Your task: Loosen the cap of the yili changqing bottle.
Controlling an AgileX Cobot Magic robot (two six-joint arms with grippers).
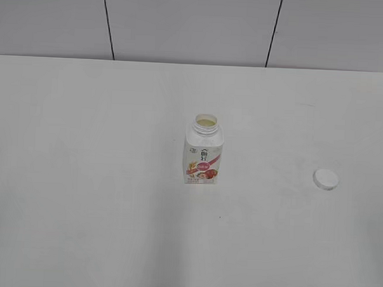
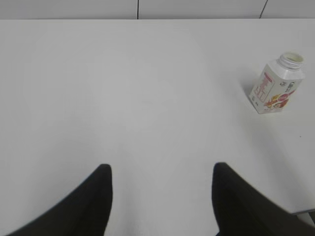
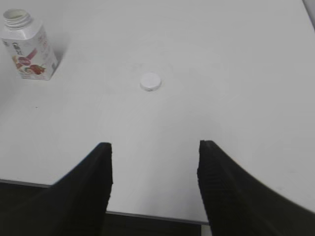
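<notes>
The yili changqing bottle (image 1: pixel 203 153) stands upright at the middle of the white table with its neck open and no cap on it. It also shows in the left wrist view (image 2: pixel 276 84) at the right and in the right wrist view (image 3: pixel 28 46) at the top left. The white cap (image 1: pixel 325 179) lies on the table to the right of the bottle, apart from it; it also shows in the right wrist view (image 3: pixel 150 81). My left gripper (image 2: pixel 161 169) is open and empty, well back from the bottle. My right gripper (image 3: pixel 154 146) is open and empty, near the table's front edge, short of the cap. Neither gripper shows in the exterior view.
The white table (image 1: pixel 82 177) runs back to a grey panelled wall (image 1: pixel 184 22). The table's front edge (image 3: pixel 147 216) shows under my right gripper.
</notes>
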